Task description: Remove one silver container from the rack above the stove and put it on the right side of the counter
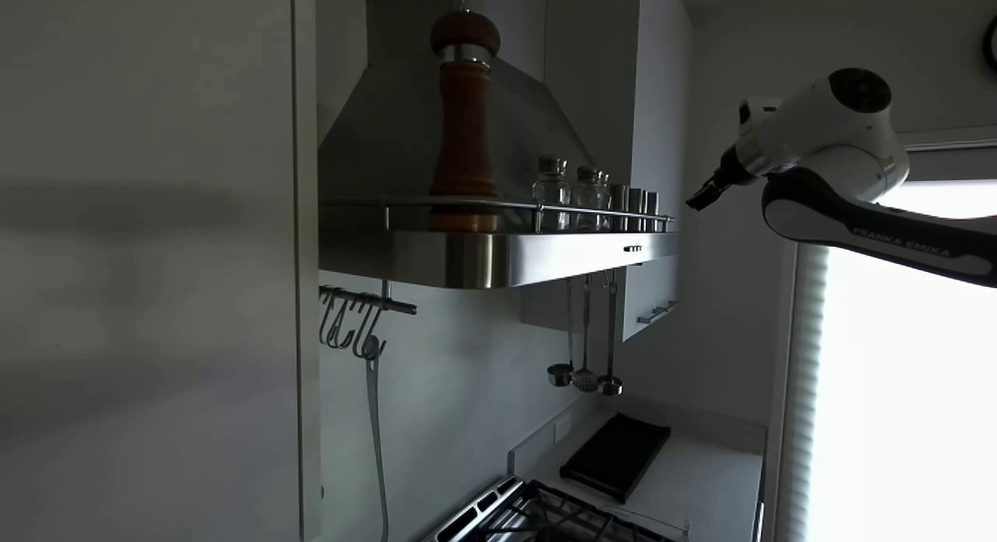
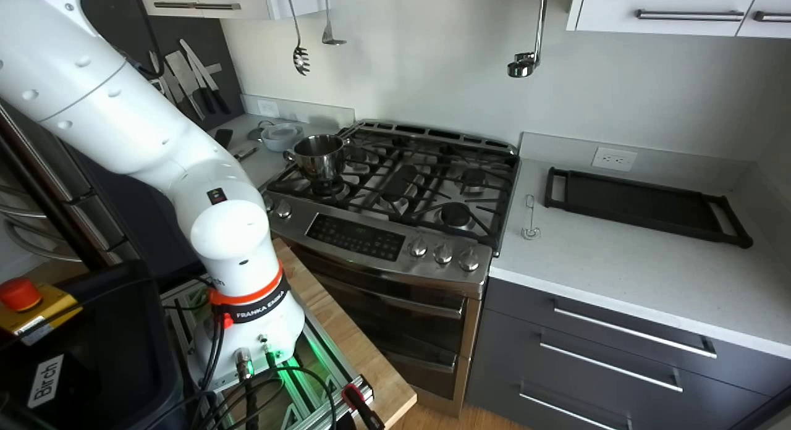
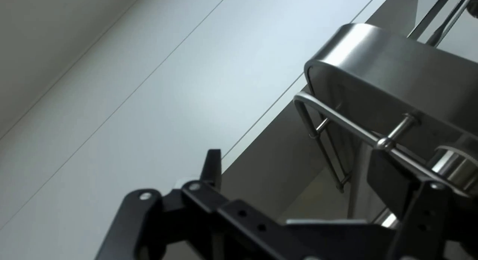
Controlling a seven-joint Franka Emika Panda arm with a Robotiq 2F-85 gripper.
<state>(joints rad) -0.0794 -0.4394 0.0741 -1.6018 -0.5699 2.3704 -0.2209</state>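
Silver containers (image 1: 637,209) stand at the far end of the steel rack (image 1: 580,254), behind its thin rail. My gripper (image 1: 703,195) is in the air past that end of the rack, apart from the containers and holding nothing. The wrist view has its jaws wide apart, with the gap (image 3: 301,170) bare; one finger lies across the line of sight to the rail, and a silver container (image 3: 453,164) shows partly behind it. Below, the stove (image 2: 401,192) has black grates. To its right runs the pale counter (image 2: 612,266). The gripper is out of frame in that exterior view.
Glass jars (image 1: 551,195) and a tall wooden mill (image 1: 465,129) share the rack. Ladles (image 1: 611,332) hang underneath. A cabinet (image 1: 662,137) stands behind the rack's end. On the counter lie a dark tray (image 2: 636,204) and a small whisk (image 2: 530,223); a pot (image 2: 319,161) sits on the stove.
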